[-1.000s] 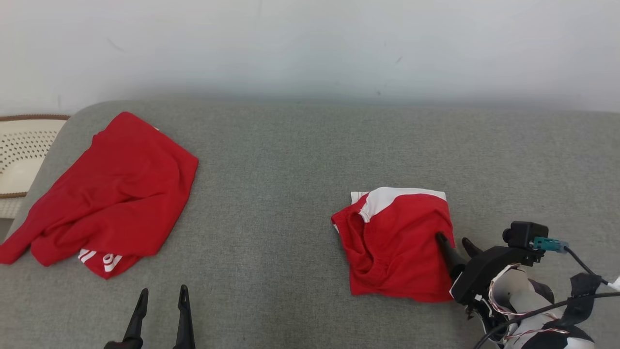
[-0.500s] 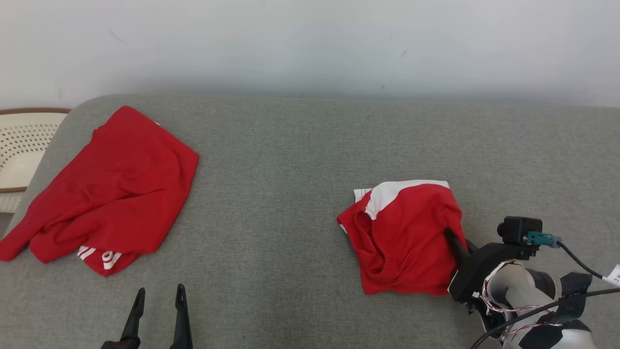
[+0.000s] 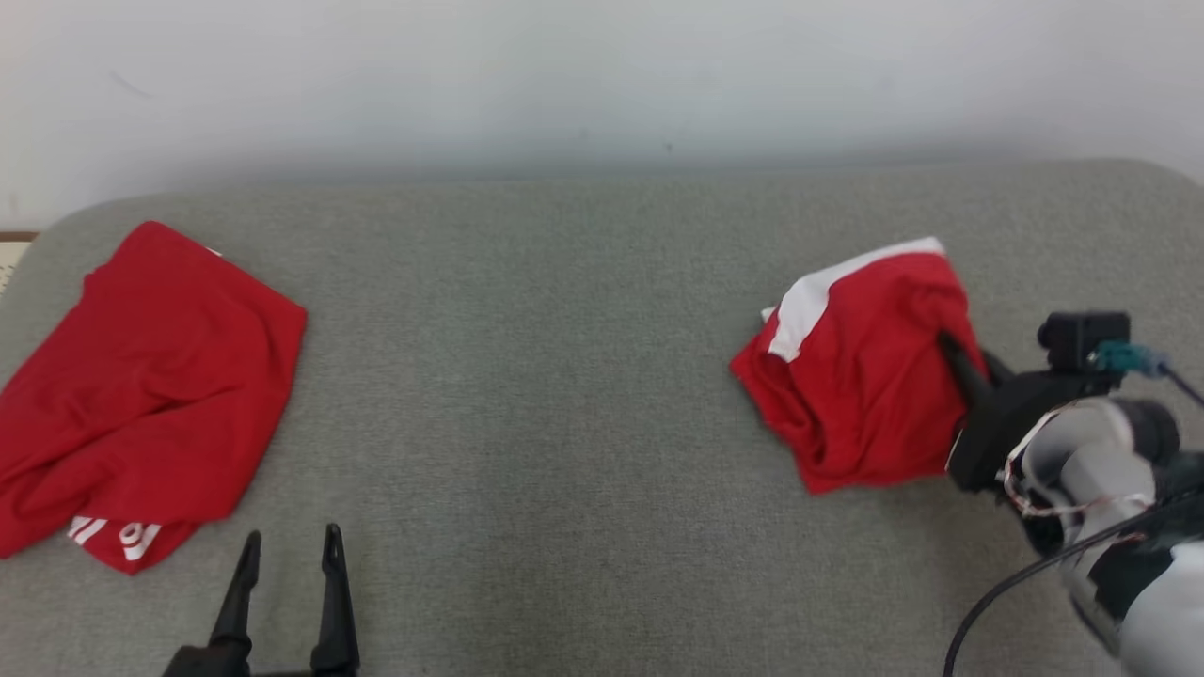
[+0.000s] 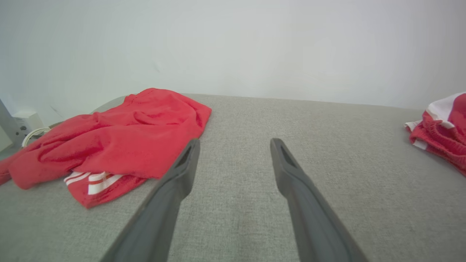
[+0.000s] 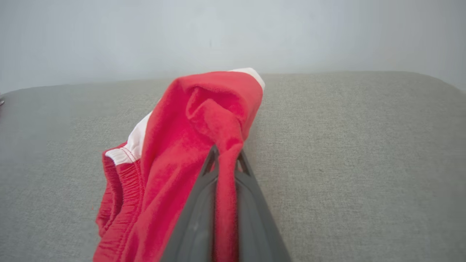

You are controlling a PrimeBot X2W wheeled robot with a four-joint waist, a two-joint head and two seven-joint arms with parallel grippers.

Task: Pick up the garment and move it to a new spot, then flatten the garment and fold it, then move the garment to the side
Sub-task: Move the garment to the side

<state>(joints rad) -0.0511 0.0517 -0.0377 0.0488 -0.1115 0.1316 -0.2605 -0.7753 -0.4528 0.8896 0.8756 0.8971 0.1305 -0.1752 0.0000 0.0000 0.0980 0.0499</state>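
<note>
The right end effector (image 3: 955,353) pinches the shorts (image 3: 856,376) at their right edge, far right on the grey cushion (image 3: 564,423). In the right wrist view its fingers (image 5: 194,222) press together on one narrow ridge of red cloth, while the bulk of the bundle sags to the left. I cannot tell whether the low part is clear of the cushion. The grip seems to take only a few layers, so a sideways pull could let the coarse weave catch the bottom layer and peel the fold open. The thin pinch might also slip free. The left end effector (image 3: 290,538) hovers spread and empty near the other red garment (image 3: 141,376), well apart from the shorts, so it cannot steady them.
</note>
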